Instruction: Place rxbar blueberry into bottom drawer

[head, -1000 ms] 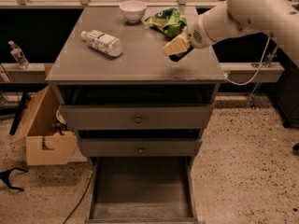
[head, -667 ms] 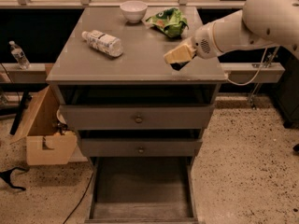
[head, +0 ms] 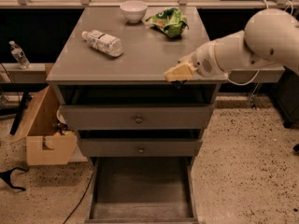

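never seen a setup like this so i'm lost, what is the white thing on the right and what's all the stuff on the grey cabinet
The white thing is a robot arm reaching in from the right. Its gripper, the pale tip, hangs over the front right edge of the cabinet top. There is only one picture, looking down at the cabinet from its front. On top are a white bowl, a green snack bag and a plastic bottle lying on its side. The bottom drawer is pulled far out. I cannot tell whether the gripper holds anything.
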Robot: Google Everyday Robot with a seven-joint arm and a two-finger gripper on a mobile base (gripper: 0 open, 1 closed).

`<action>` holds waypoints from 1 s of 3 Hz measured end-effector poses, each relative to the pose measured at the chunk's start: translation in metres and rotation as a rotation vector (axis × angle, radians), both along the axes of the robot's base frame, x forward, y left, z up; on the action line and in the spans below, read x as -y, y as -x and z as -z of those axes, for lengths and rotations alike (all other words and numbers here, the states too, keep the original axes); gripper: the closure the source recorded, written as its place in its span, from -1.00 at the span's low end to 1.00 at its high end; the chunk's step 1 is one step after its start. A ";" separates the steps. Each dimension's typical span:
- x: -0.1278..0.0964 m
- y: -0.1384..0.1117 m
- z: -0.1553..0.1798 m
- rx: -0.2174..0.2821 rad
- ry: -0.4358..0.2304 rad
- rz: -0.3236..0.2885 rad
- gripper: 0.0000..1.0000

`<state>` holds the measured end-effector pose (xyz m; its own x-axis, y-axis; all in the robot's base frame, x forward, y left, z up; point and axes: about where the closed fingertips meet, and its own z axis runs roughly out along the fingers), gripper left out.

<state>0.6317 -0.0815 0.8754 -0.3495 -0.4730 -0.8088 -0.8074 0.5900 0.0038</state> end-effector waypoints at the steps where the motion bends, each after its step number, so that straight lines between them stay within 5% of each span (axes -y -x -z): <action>1: -0.012 0.048 0.034 -0.028 -0.029 -0.034 1.00; 2: -0.032 0.089 0.080 -0.076 -0.057 -0.042 1.00; 3: -0.057 0.134 0.159 -0.155 -0.098 -0.009 1.00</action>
